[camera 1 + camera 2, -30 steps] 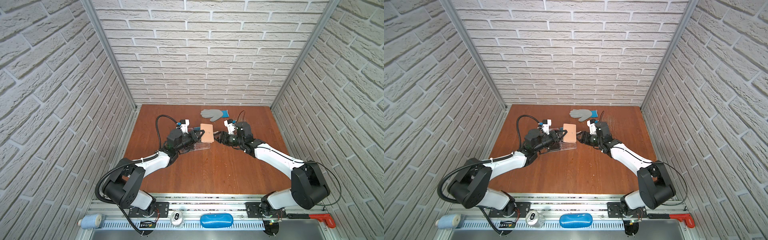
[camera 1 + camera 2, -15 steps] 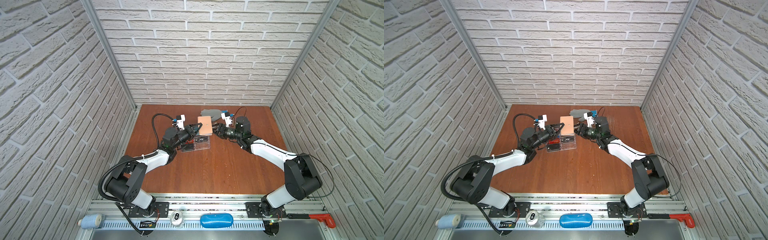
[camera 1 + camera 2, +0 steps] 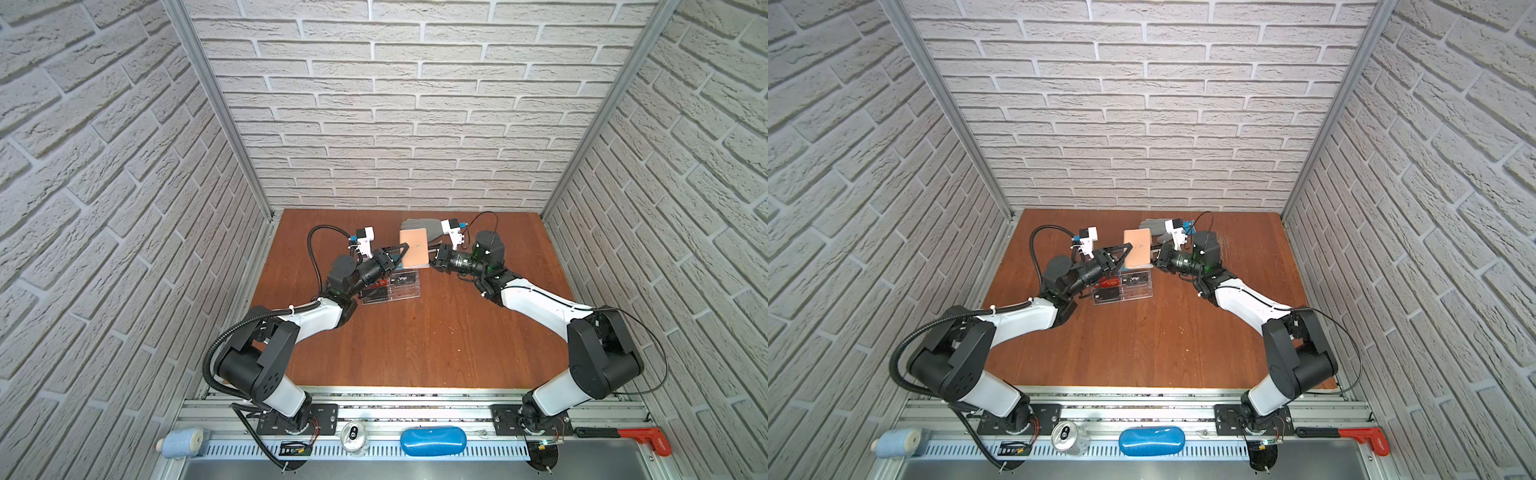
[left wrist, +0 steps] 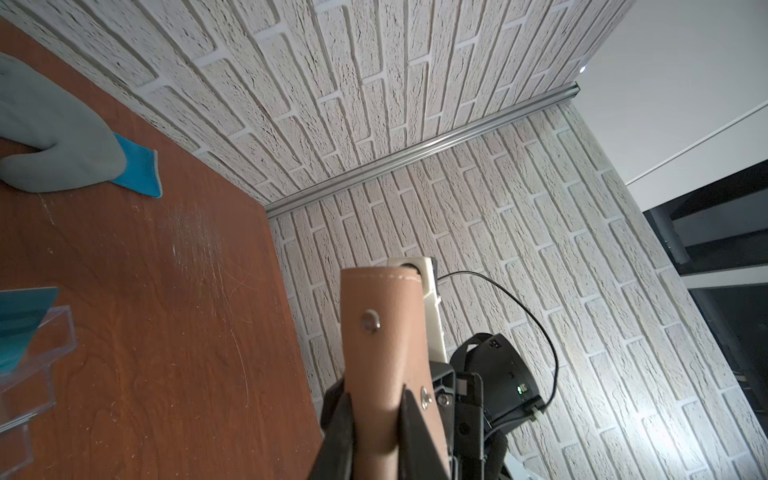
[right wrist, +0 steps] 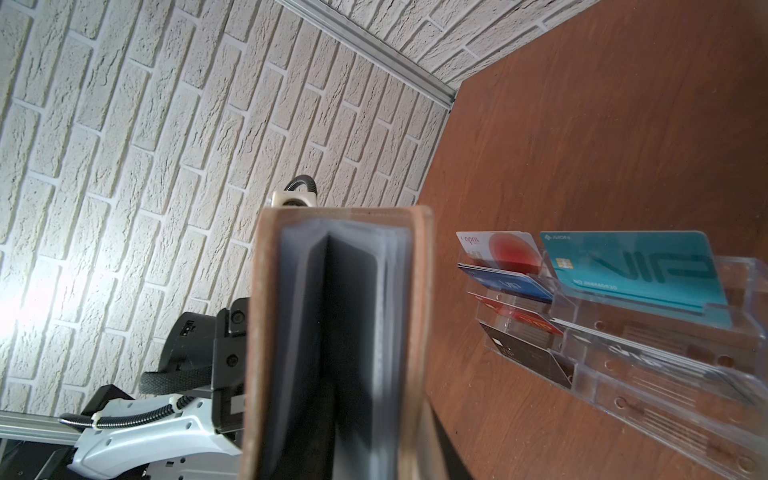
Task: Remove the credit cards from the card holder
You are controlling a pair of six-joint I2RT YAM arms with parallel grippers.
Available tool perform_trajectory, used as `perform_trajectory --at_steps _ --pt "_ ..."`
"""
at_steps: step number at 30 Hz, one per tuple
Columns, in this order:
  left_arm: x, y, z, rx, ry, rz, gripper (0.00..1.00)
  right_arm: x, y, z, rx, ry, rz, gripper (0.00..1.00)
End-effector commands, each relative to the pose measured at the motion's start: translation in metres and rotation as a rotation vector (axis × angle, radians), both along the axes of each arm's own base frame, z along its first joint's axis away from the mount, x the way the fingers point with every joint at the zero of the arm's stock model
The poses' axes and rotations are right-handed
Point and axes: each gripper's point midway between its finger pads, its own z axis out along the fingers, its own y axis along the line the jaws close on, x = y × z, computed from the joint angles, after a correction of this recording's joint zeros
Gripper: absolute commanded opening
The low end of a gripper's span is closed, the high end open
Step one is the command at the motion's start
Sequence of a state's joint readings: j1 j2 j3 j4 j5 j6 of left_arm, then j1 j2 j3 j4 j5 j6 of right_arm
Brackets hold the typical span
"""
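Note:
The tan-pink card holder (image 3: pixel 413 248) (image 3: pixel 1138 248) hangs in the air behind the stand, between both grippers. My left gripper (image 4: pixel 376 399) (image 3: pixel 401 253) is shut on its snap-studded spine (image 4: pixel 382 332). Facing the right wrist view, its open edge shows grey-blue sleeve pages (image 5: pixel 357 316). My right gripper (image 5: pixel 374 436) (image 3: pixel 432 257) is shut on one cover with pages, one finger inside. No card shows in the pages. Credit cards stand in the clear stand: teal (image 5: pixel 631 270), white with a red circle (image 5: pixel 498 249), blue (image 5: pixel 507 284), red (image 5: pixel 523 320) and black (image 5: pixel 523 353).
The clear acrylic tiered stand (image 3: pixel 395 291) (image 3: pixel 1125 289) sits on the brown table just in front of the grippers. A grey glove with a blue cuff (image 3: pixel 432 228) (image 4: pixel 54 137) lies behind them near the back wall. Brick walls enclose three sides.
Both arms carried the card holder up and toward the back wall, away from the stand. The right gripper moved in on its open edge and its jaws closed there.

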State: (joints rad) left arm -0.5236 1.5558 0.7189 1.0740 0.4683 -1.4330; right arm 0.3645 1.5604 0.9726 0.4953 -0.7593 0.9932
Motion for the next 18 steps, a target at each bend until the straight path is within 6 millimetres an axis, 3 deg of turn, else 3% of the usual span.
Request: perform_trajectory --at_steps 1,3,5,11,18 --pt "-0.028 -0.029 0.001 0.019 -0.037 -0.145 0.26 -0.029 0.019 0.038 0.0 -0.166 0.089 0.12" --pt "-0.027 -0.028 -0.001 0.032 -0.032 -0.138 0.41 -0.031 0.01 0.026 -0.094 -0.158 0.046 0.06" --pt "-0.026 -0.026 -0.003 0.048 -0.025 -0.126 0.62 -0.034 -0.001 0.011 -0.229 -0.153 -0.003 0.06" --pt "-0.027 -0.027 -0.009 0.089 -0.02 -0.113 0.96 -0.046 -0.026 -0.013 -0.44 -0.141 -0.083 0.06" --pt "-0.027 -0.028 -0.027 0.121 0.019 -0.1 0.98 -0.049 -0.052 -0.036 -0.632 -0.143 -0.178 0.06"
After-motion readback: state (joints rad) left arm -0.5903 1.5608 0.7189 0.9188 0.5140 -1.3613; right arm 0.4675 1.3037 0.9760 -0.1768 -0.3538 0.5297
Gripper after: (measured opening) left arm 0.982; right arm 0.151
